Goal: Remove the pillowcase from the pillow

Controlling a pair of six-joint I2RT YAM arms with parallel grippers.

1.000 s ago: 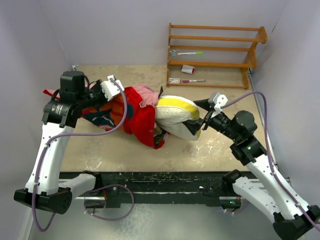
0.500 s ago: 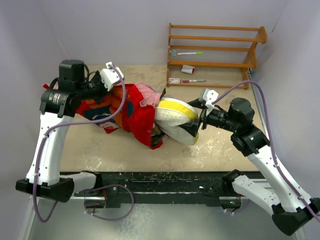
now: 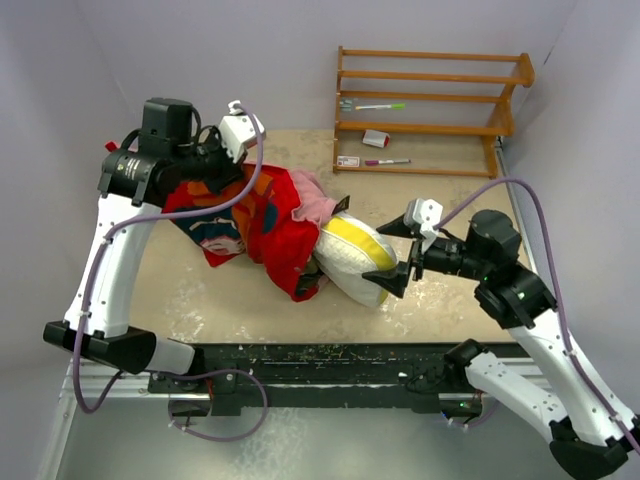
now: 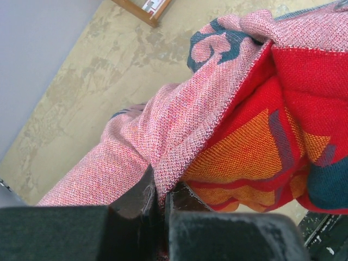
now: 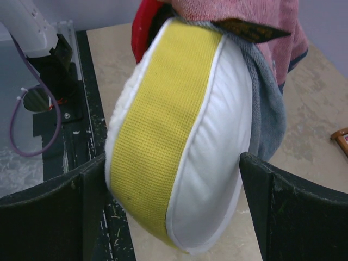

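Mid-pull: left fingers (image 4: 136, 197) pinch the pillowcase (image 3: 265, 215); right fingers (image 5: 262, 201) spread around the half-bared pillow (image 3: 355, 258), seemingly not touching. Next, clamp it and draw apart.

Counting on the table (image 3: 200, 290): one pillowcase (image 3: 255, 215), one pillow (image 3: 355, 258). Two arms are showing, each carrying one pincer: left pincer (image 4: 160, 196), right pincer (image 5: 174, 168). One wooden rack (image 3: 430, 128) is standing at the far edge, holding five small items: green-capped marker (image 3: 378, 106), pink-capped marker (image 3: 387, 162), making two markers; one white-and-red object (image 3: 376, 138); one flat card (image 3: 348, 161); one small grey-teal object.
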